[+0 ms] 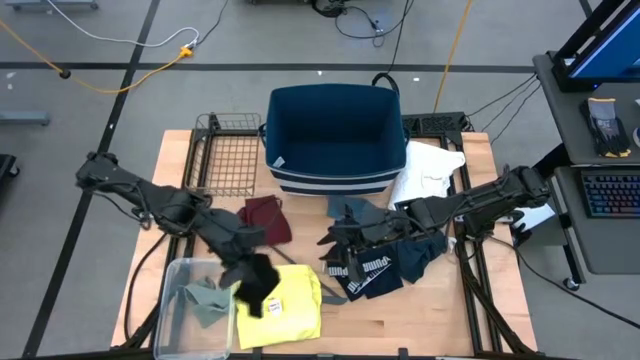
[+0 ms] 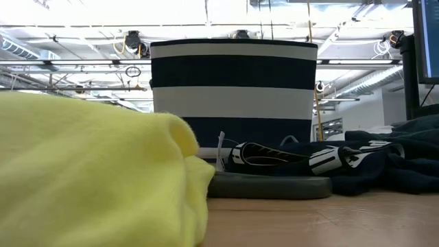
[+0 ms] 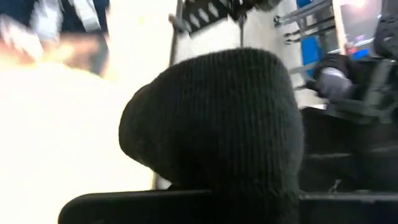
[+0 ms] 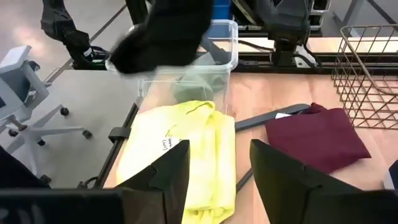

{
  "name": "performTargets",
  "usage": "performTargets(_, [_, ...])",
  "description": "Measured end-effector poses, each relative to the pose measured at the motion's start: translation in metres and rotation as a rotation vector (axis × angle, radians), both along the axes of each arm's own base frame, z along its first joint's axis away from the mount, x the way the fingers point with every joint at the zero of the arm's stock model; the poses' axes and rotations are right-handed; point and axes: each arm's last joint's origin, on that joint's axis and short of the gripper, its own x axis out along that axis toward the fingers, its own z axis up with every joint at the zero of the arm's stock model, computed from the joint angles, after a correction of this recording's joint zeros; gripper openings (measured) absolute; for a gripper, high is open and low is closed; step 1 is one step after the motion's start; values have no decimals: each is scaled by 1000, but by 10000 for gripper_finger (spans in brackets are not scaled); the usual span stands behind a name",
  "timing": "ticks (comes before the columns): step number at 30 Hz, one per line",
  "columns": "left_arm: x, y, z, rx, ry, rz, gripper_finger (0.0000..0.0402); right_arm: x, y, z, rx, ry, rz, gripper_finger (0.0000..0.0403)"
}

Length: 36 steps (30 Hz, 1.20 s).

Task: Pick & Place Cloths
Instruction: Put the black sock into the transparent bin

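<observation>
My left gripper (image 1: pixel 243 266) is shut on a black knitted piece (image 1: pixel 262 283) above the near left of the table, over the edge of the yellow T-shirt (image 1: pixel 285 305) and beside the clear bin (image 1: pixel 172 310). The black piece also shows in the right wrist view (image 4: pixel 165 34). My right gripper (image 1: pixel 335 243) is open and empty (image 4: pixel 217 177) over the navy white-lettered fabric (image 1: pixel 372 268). The maroon piece (image 1: pixel 268 218), a grey-blue piece (image 1: pixel 350 213) and the white shirt (image 1: pixel 428 172) lie flat on the table. A grey-green piece (image 1: pixel 207 300) lies in the bin. My left gripper holds the black knitted piece bunched between its two fingers; the cloth (image 3: pixel 217 124) bulges out past them and hides the place of contact. The arm slants down from the table's left. The piece hangs below the gripper (image 4: pixel 155 43), slack and clear of the table.
A navy, white-striped fabric basket (image 1: pixel 335 140) stands at the far middle, with a wire basket (image 1: pixel 228 150) to its left. A thin grey hanger (image 4: pixel 267 118) lies between the yellow T-shirt and the maroon piece. Bare wood shows at the near right.
</observation>
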Motion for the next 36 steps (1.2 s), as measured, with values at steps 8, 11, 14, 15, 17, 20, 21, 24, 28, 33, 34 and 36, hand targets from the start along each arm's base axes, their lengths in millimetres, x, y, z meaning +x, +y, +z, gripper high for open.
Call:
performTargets(8, [-41, -22, 1, -192, 384, 14, 5, 0, 0, -1, -6, 8, -1, 160])
performTargets(11, [-53, -30, -6, -175, 520, 24, 5, 0, -1, -1, -11, 8, 1, 156])
performTargets(14, [-66, -35, -14, -116, 645, 56, 5, 0, 0, -1, -11, 7, 1, 156])
performTargets(15, [-69, -35, -16, -89, 682, 75, 5, 0, -1, -1, -10, 6, 0, 156])
performTargets(17, [-76, -35, -22, -27, 747, 132, 5, 0, -1, 0, -8, -1, -2, 156])
performTargets(20, [-84, -36, -28, 54, 804, 197, 5, 1, -1, 1, -4, -10, -3, 155])
performTargets(21, [-86, -36, -31, 81, 820, 219, 5, 1, -1, 1, -2, -13, -4, 155])
performTargets(24, [-89, -41, -36, 124, 850, 268, 5, 1, -1, 1, 16, -11, -17, 155])
performTargets(28, [-89, -51, -43, 155, 891, 279, 5, 1, -2, 1, 16, -12, -43, 155])
performTargets(33, [-87, -61, -52, 202, 915, 285, 5, 1, -3, 1, 7, -14, -64, 155])
performTargets(34, [-87, -63, -54, 215, 912, 293, 5, 1, -3, 1, 7, -14, -64, 155])
performTargets(36, [-85, -67, -58, 240, 906, 307, 5, 1, -3, 1, 7, -14, -64, 155])
